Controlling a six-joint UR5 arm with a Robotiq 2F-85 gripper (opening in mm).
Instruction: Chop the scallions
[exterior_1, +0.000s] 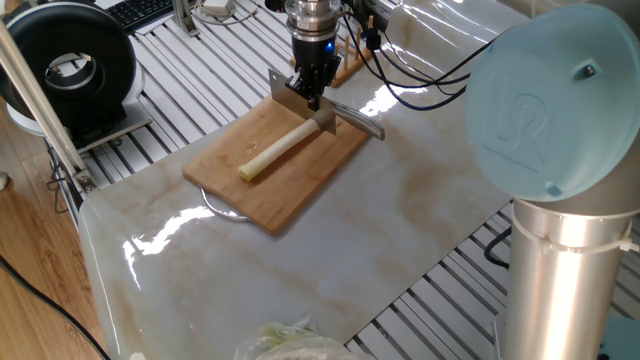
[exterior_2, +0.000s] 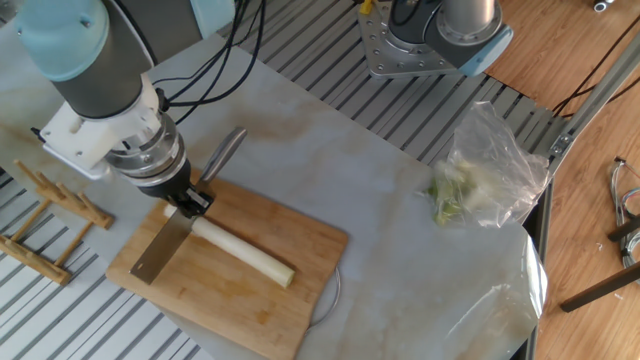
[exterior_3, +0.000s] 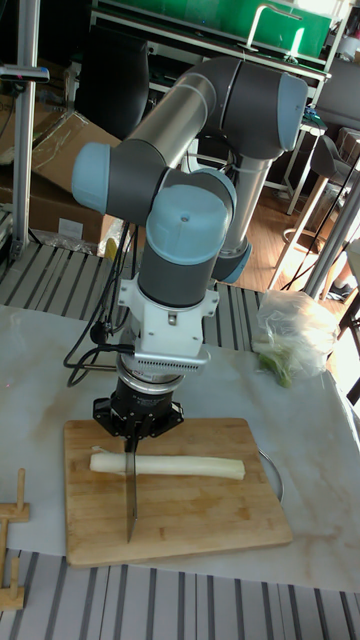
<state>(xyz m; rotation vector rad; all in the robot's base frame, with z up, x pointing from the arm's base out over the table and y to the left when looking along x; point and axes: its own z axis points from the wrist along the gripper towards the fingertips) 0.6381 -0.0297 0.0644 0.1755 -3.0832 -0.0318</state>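
We see the gripper (exterior_2: 188, 203) clamped on a knife (exterior_2: 160, 248), its black fingers closed around the spot where the blade meets the grey handle (exterior_2: 222, 152); in the tall fixed view the gripper (exterior_3: 132, 432) points straight down with the blade hanging edge-down beneath it. The flat steel blade crosses one end of the scallion (exterior_2: 243, 254), and in the tall fixed view the knife (exterior_3: 130, 489) cuts across the stalk near its 9 o'clock end; whether the edge is touching the stalk or already into it we cannot tell. The scallion (exterior_3: 166, 466) lies whole, a single pale stalk, along the board (exterior_3: 180, 520), its far tip pointing to 3 o'clock in that view. In one fixed view the gripper (exterior_1: 308, 97) stands at the 1 o'clock corner of the board (exterior_1: 250, 190) and the scallion (exterior_1: 279, 150) runs from under it toward 7 o'clock, with its free end about mid-board. The handle (exterior_1: 358, 118) sticks out past the board edge toward 3 o'clock over the table (exterior_1: 400, 210). A thin wire loop (exterior_2: 333, 291) peeks out from beneath the board. Well apart from the board, at 3 o'clock in the other fixed view, a plastic bag (exterior_2: 490, 170) of greens sits on the marbled top. A wooden rack (exterior_2: 45, 215) stands on the table at 9 o'clock of the board.
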